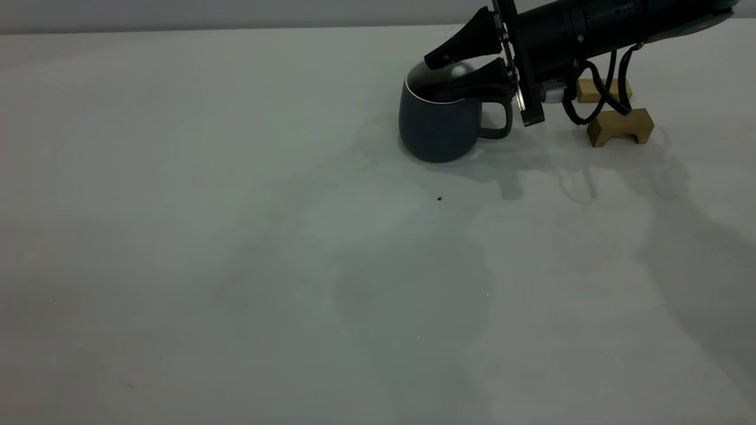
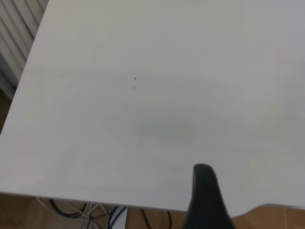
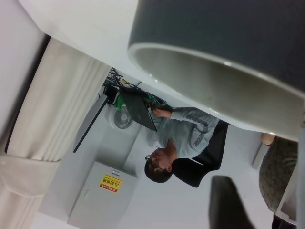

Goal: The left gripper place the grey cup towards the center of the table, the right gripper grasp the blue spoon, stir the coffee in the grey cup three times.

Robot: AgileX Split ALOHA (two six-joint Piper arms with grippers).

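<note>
The grey cup (image 1: 437, 127) stands upright on the table (image 1: 236, 248) at the back, right of centre, its handle toward the right arm. My right gripper (image 1: 442, 74) reaches in level from the right, over the cup's mouth, open around the blue spoon (image 1: 460, 69). Only a small pale piece of the spoon shows between the fingers. The cup's inside looks dark; the coffee is hidden. In the right wrist view the cup's rim (image 3: 214, 78) fills the frame beside one finger (image 3: 228, 202). My left gripper (image 2: 207, 195) hangs back at the table's edge (image 2: 95, 198), away from the cup.
Two tan wooden blocks (image 1: 620, 126) (image 1: 602, 90) stand right of the cup, under the right arm's cables. A dark speck (image 1: 440, 198) lies in front of the cup. Beyond the table a person (image 3: 186, 138) sits at a laptop. Cables (image 2: 95, 212) hang below the table's edge.
</note>
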